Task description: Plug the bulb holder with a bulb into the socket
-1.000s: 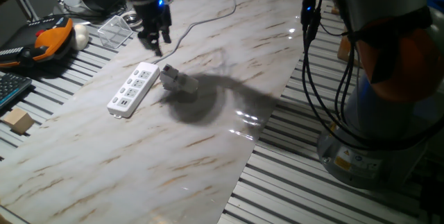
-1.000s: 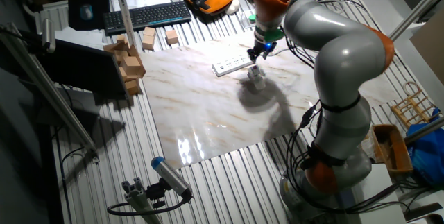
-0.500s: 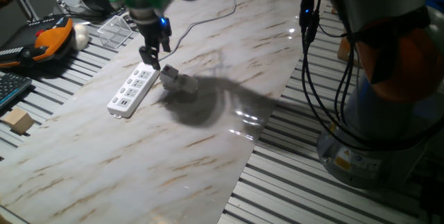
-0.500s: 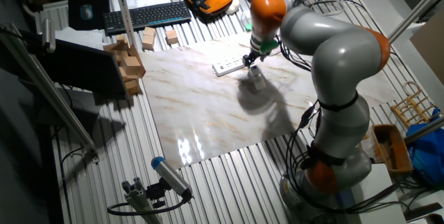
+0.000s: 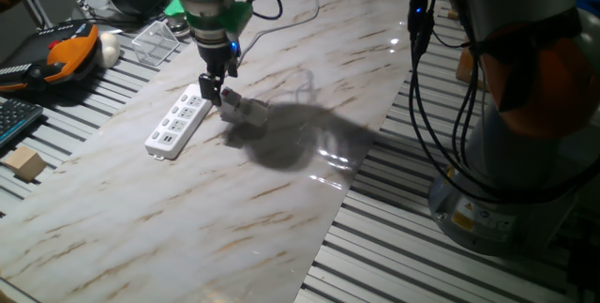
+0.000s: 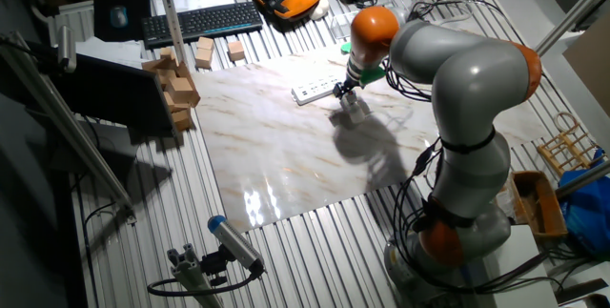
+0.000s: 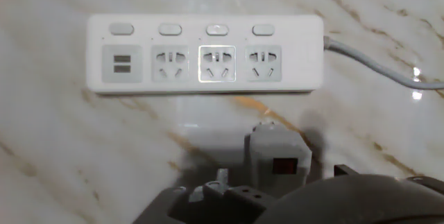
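The gripper (image 5: 217,92) hangs low over the bulb holder (image 5: 240,110), its fingers pointing down at the holder's near end; they stand wide open, but whether they touch it cannot be told. The holder lies on its side on the marble table (image 5: 281,200), just beside the socket (image 5: 179,120), whose 3 outlets and USB block face up in the hand view. It looks light, rigid, smooth plastic, likely to slide or roll. The best hold is probably across the squarish body (image 7: 277,161), away from the fragile bulb, which I cannot make out clearly.
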Tool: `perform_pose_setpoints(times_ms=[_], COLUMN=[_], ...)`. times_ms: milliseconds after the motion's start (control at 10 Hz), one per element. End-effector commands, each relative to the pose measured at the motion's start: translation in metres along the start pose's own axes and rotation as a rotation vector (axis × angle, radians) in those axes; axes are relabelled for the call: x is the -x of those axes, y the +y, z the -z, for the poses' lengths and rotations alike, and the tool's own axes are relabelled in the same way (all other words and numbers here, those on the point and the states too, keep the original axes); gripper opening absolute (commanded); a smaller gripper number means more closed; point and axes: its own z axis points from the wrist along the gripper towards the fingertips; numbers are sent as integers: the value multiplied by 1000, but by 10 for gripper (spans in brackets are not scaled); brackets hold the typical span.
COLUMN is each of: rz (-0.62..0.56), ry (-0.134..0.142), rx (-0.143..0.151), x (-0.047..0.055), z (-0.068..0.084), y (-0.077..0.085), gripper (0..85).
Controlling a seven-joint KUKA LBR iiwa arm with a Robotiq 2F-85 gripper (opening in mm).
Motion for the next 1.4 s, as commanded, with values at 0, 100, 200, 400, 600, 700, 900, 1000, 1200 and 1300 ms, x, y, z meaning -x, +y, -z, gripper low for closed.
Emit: perform_pose_setpoints(times_ms=[0,100,200,400,600,700,900,1000,1200,1300], rz=[1,2,1,1,4,3,8,11,20,22], ry=[-7,-13,-18,-28,-44,-53,-63,-63,-64,-67], rx=[8,9,12,16,19,23,23,22,22,26], x=[0,-1,-2,-2,-1,-1,-1,-1,-2,-2], z=[-4,-7,-8,-10,-16,-18,-18,-18,-19,-20], y=[-1,-2,-2,-2,-2,-2,-2,-2,-3,-4], gripper=[850,850,850,680,680,680,680,680,510,510])
